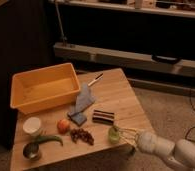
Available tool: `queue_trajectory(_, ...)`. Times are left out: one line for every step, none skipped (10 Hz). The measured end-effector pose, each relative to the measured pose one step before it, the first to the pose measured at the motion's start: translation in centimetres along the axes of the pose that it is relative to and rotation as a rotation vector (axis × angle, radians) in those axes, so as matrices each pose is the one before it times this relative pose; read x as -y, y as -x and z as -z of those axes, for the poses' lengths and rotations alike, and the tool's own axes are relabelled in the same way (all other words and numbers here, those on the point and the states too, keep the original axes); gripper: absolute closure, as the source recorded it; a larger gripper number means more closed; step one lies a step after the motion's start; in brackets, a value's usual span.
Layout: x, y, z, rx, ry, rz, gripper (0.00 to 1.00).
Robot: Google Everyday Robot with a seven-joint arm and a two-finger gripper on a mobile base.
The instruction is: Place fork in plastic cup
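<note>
The light-green plastic cup (113,134) stands upright near the front right edge of the wooden table (122,97). My gripper (128,135) is just right of the cup at the table edge, with the white arm (163,148) running off to the lower right. It is shut on the thin pale fork (122,129), which points left with its tip at the cup's rim. I cannot tell whether the tip is inside the cup.
An orange bin (41,90) sits at the back left. A black-handled utensil (96,79), a blue-grey cloth (82,104), a dark bar (103,117), an apple (63,125), dark dried fruit (81,135), a white container (32,125), a green pepper (52,139) and a metal cup (31,150) are also on the table.
</note>
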Motion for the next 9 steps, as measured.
queue_trajectory(-0.17, 0.056, -0.169, 0.00166, -0.01105, -0.00161, 1.0)
queue_trajectory(-0.196, -0.059, -0.425, 0.00258, -0.01269, 0.00143, 1.0)
queue_trajectory(-0.109, -0.026, -0.369, 0.00153, -0.00977, -0.00009, 1.0)
queue_trajectory(-0.072, 0.084, -0.301, 0.00375, -0.00885, -0.00431, 1.0)
queue_trajectory(-0.083, 0.105, -0.279, 0.00539, -0.00623, -0.00334, 1.0)
queue_trajectory(-0.125, 0.35, -0.382, 0.01211, -0.00495, -0.01087, 1.0)
queue_trajectory(-0.161, 0.867, -0.361, 0.02054, -0.00052, -0.02073, 1.0)
queue_trajectory(-0.112, 0.553, -0.117, 0.01185, 0.00175, -0.01419, 1.0)
queue_trajectory(-0.169, 0.453, 0.014, 0.00858, 0.00583, -0.01169, 1.0)
